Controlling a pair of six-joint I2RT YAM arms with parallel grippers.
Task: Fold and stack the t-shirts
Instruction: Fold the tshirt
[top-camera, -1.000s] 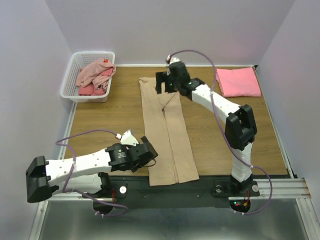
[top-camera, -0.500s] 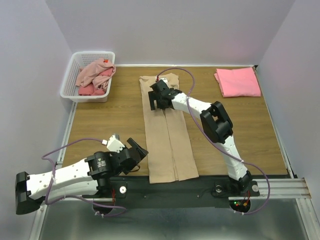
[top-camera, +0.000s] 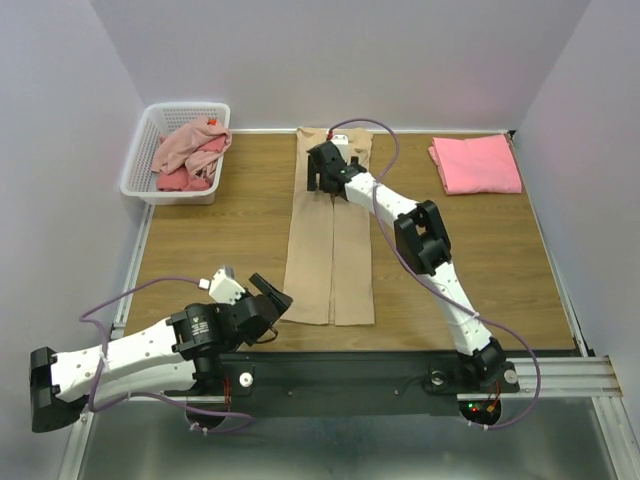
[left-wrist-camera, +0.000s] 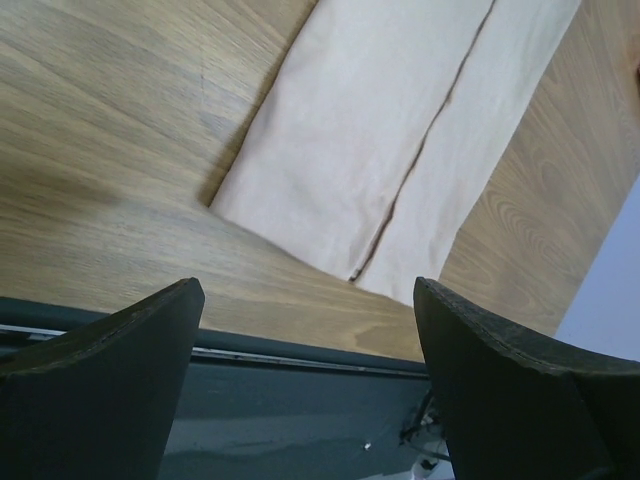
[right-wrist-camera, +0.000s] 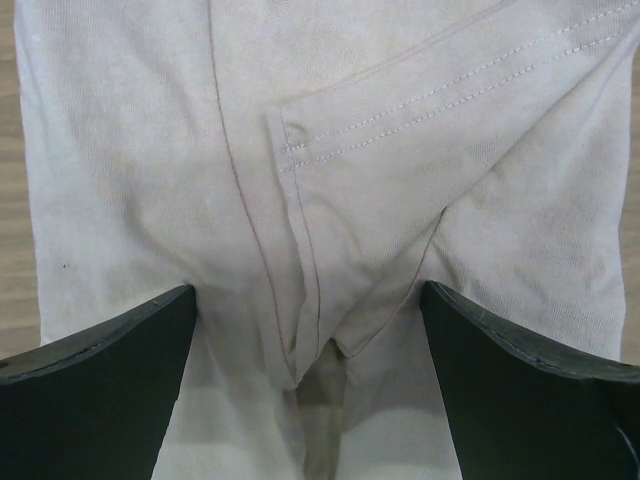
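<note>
Beige shirt (top-camera: 330, 250) flat at mid table (top-camera: 220, 240), folded into narrow strip, long axis near-to-far, side folds meeting along centre line. Sleeve end points to far wall, straight end to arm bases. Right gripper (top-camera: 328, 172) over far end, fingers spread wide, nothing gripped; stitched sleeve fold (right-wrist-camera: 400, 130) below it. Left gripper (top-camera: 270, 300) just beside strip's near left corner, wide open, empty. Pink shirt (top-camera: 478, 163) folded at far right. Dusty-pink and red shirts (top-camera: 190, 152) heaped in basket (top-camera: 140, 185), far left
</note>
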